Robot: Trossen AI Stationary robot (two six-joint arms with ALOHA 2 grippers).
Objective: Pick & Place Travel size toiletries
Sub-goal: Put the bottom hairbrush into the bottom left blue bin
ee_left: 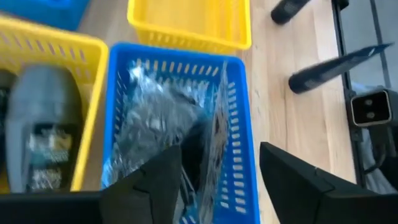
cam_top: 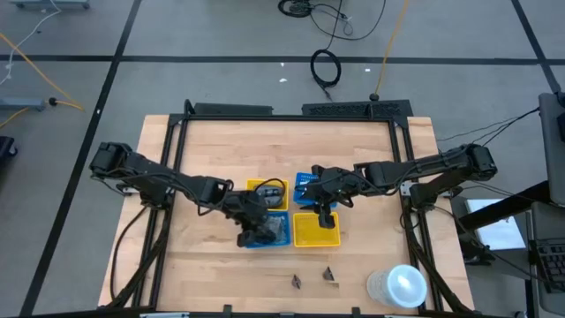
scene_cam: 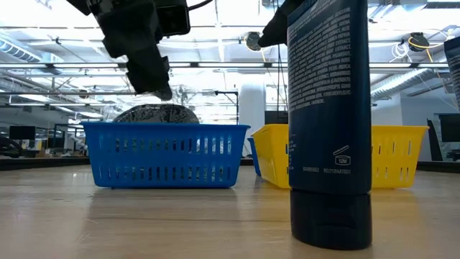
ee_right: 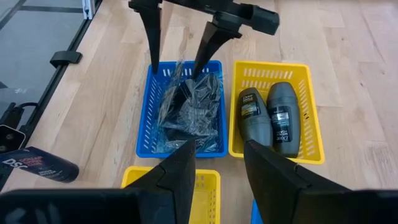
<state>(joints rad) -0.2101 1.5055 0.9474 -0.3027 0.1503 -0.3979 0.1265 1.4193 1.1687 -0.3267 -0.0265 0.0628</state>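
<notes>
Crinkled clear wrapping [ee_right: 186, 112] blurs the blue basket's [ee_right: 144, 134] contents

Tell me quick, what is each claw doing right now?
Left gripper: open, empty, above the blue basket.
Right gripper: open, holding nothing.

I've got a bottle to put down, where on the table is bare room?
Bare table shows front left, between the left arm and the front edge, and behind the baskets. The middle is crowded: left gripper and right gripper hang over the baskets. Front right holds dark toiletry tubes and a round container.
</notes>
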